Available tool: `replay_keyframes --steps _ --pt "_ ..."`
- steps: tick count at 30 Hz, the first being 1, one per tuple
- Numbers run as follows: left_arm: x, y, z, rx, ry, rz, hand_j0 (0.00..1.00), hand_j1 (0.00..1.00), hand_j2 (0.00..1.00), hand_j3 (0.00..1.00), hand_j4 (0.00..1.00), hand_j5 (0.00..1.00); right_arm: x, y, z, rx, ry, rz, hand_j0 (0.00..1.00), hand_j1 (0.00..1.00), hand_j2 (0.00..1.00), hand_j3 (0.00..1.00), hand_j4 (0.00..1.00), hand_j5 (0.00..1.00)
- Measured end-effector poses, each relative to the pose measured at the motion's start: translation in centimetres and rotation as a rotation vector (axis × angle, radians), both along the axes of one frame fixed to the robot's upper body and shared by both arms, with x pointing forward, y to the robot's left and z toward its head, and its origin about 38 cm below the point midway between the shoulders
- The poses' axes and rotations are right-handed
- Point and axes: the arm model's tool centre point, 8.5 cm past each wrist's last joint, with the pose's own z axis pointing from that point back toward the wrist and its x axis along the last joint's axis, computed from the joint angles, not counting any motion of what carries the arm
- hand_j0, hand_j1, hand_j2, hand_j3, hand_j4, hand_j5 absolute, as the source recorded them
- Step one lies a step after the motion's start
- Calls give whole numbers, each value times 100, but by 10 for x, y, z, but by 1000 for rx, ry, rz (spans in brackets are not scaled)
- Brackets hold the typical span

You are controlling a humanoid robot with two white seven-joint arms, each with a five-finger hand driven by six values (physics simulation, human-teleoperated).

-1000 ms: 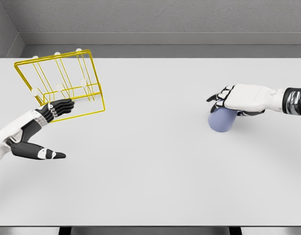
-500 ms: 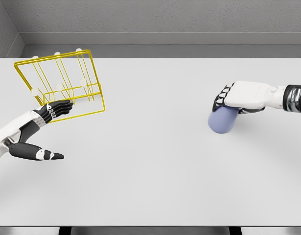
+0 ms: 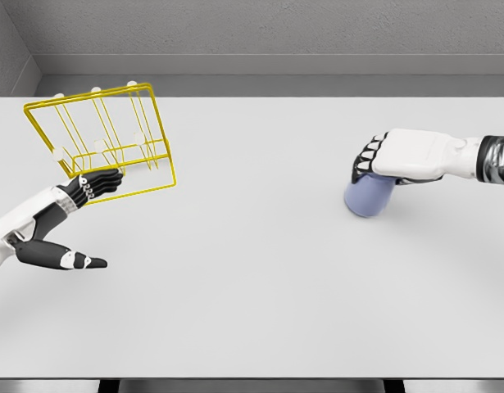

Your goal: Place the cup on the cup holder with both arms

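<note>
A pale blue cup (image 3: 365,197) is at the right of the white table (image 3: 252,270). My right hand (image 3: 381,161) comes in from the right edge and its fingers are curled over the cup's top, gripping it. A yellow wire cup holder (image 3: 100,139) with white-tipped pegs stands at the far left. My left hand (image 3: 75,217) is just in front of the holder's near edge, its fingers stretched out flat and its thumb pointing right, holding nothing.
A grey wall runs behind the table's far edge. The table's near edge crosses the bottom of the view, with dark legs below it.
My right hand's fingers have closed over the cup's top and the cup has shifted slightly left and up. The left hand has barely moved.
</note>
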Motion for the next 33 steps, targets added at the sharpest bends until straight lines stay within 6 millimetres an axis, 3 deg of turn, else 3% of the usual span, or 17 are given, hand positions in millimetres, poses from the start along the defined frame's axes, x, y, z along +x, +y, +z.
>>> replay_keyframes --steps 5,17,33 --pt "0 0 0 2 0 0 100 100 100 100 100 100 -7 8 7 3 -17 34 60 60 60 60 60 60" --pt "0 1 1 8 -1 -2 100 100 100 100 100 100 -31 50 23 30 -63 184 57 57 57 57 57 57" --pt "-1 0 0 12 -2 -8 100 100 100 100 100 100 -34 114 24 96 -67 313 56 56 56 56 56 56"
